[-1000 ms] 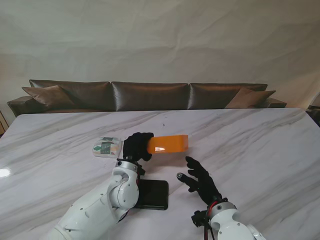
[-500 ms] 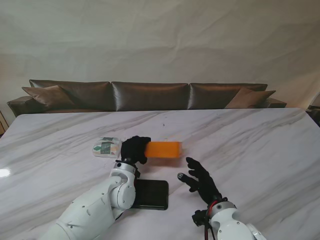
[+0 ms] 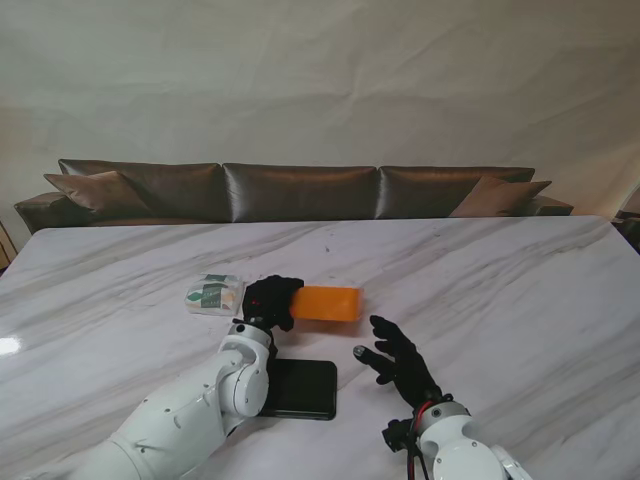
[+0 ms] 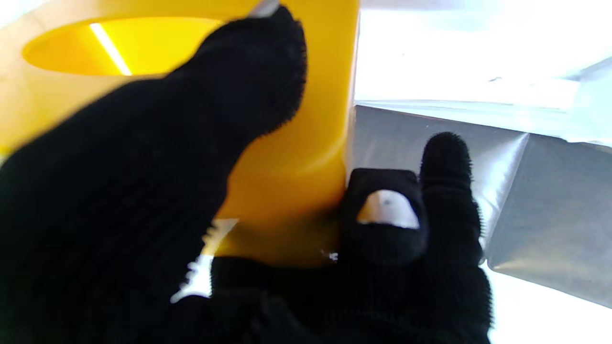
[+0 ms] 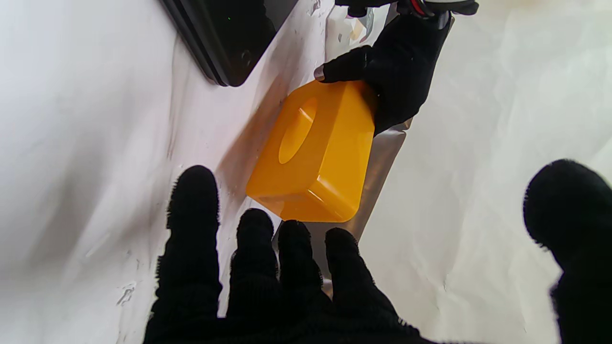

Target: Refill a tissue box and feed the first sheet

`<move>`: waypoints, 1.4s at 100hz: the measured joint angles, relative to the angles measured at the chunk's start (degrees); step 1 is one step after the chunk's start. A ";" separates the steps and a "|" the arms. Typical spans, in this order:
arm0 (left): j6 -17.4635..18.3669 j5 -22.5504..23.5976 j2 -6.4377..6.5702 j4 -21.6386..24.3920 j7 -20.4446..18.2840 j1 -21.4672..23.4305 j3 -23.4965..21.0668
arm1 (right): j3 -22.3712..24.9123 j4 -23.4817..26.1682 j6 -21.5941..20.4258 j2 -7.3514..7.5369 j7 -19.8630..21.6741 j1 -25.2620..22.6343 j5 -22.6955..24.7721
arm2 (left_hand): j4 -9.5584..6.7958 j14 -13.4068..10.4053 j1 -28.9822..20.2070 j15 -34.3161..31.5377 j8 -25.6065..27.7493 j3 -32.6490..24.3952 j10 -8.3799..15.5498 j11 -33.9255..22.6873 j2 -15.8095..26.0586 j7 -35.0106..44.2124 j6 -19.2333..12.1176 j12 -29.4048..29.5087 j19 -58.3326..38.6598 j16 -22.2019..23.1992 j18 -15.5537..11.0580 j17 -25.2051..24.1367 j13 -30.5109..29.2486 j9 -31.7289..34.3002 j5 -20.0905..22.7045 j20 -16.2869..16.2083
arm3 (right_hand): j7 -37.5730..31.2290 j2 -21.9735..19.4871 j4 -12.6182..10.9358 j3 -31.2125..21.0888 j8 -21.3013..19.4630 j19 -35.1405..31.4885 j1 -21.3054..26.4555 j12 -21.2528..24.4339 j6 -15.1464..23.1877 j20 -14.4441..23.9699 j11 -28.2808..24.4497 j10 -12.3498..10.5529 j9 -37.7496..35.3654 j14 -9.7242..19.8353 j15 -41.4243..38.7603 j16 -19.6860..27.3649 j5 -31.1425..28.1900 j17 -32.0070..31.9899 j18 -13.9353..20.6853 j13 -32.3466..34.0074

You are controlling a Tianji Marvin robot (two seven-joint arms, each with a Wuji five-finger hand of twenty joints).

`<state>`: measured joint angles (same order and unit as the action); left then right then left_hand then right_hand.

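While the left hand (image 3: 270,300) grips one end of the orange tissue box (image 3: 325,303), the box sits out in the middle part of the white marble table (image 3: 520,280); its black fingers are wrapped round the box end, with the thumb (image 4: 229,119) lying over the side that has the oval hole (image 4: 110,45); through that hole I see only yellow wall and a streak of light, so I cannot tell if any tissues are inside. From the right wrist view the box (image 5: 315,153) shows the same round-ended hole in one face, and the hole looks dark yellow inside. Just to the left of the left hand lies a small pack of tissues (image 3: 213,294) in clear wrap with green print; it is touching or almost touching the hand. A flat black slab (image 3: 300,388) lies on the table nearer to me than the box, beside the left arm. The right hand (image 3: 400,362) holds nothing; its fingers (image 5: 253,253) are spread wide, and it sits near the box, a little nearer to me and to the right, not touching it. Behind the table stands a long dark brown sofa (image 3: 300,190) with cushions, and behind that hangs a pale, wrinkled cloth wall (image 3: 320,80).
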<state>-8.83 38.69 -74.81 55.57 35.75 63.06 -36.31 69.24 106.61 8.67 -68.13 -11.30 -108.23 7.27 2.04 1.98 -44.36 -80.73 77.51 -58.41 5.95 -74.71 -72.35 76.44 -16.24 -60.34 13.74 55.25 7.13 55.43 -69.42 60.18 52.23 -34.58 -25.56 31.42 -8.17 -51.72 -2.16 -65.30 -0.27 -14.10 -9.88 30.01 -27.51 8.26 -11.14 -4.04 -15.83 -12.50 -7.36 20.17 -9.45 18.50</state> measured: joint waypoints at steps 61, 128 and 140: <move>-3.59 5.00 4.66 9.81 -11.60 2.49 -1.07 | 0.10 -0.06 -0.01 -0.02 0.09 -0.03 -0.40 | 3.37 -1.44 6.00 15.12 -8.76 0.00 3.38 12.49 7.17 -7.91 -2.42 3.09 0.00 0.76 -2.21 -7.87 6.02 -1.95 -7.31 1.51 | -1.29 0.07 0.37 0.05 0.01 0.00 1.19 -0.02 0.00 -0.01 0.00 0.00 0.00 0.00 -0.02 -0.01 0.01 -0.10 -0.03 0.00; -4.55 4.63 6.66 13.44 -16.48 5.27 -1.50 | 0.14 -0.03 -0.19 -0.03 0.11 -0.51 -0.71 | 5.99 1.89 11.57 31.04 -45.25 0.14 2.32 31.30 15.30 -19.72 -3.02 22.97 0.00 -15.20 -0.60 -11.24 9.67 -1.65 -5.92 2.10 | -2.09 0.56 0.48 0.06 0.01 0.00 1.21 -0.03 0.00 -0.01 0.00 0.00 0.00 -0.01 -0.03 -0.02 0.02 -0.10 -0.04 0.00; -4.23 4.07 6.37 13.64 -16.40 5.73 -2.10 | 0.29 0.05 -0.15 -0.03 0.15 -0.70 -0.72 | 6.01 1.90 11.61 33.28 -49.91 1.33 2.23 32.22 15.85 -20.61 -3.04 25.55 0.00 -17.41 -0.46 -11.03 9.67 -1.65 -5.91 2.23 | -2.33 0.56 0.49 0.05 0.01 0.00 1.21 -0.03 0.00 -0.02 0.00 0.00 0.00 -0.01 -0.03 -0.02 0.02 -0.10 -0.04 0.00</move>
<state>-13.05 42.76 -68.44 69.20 19.35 68.79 -38.41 69.53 106.65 8.52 -68.16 -11.15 -108.93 6.55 8.04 3.88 -32.75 -47.44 27.60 -57.09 8.18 -42.49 -56.50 55.83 -19.28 -34.79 13.74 37.84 6.67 44.39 -59.75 58.53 46.31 -32.34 -27.89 31.98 -7.68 -51.67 -2.15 -65.30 0.95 -14.13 -9.89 30.00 -27.51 8.26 -11.14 -4.05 -15.86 -12.52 -7.34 20.07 -9.49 18.50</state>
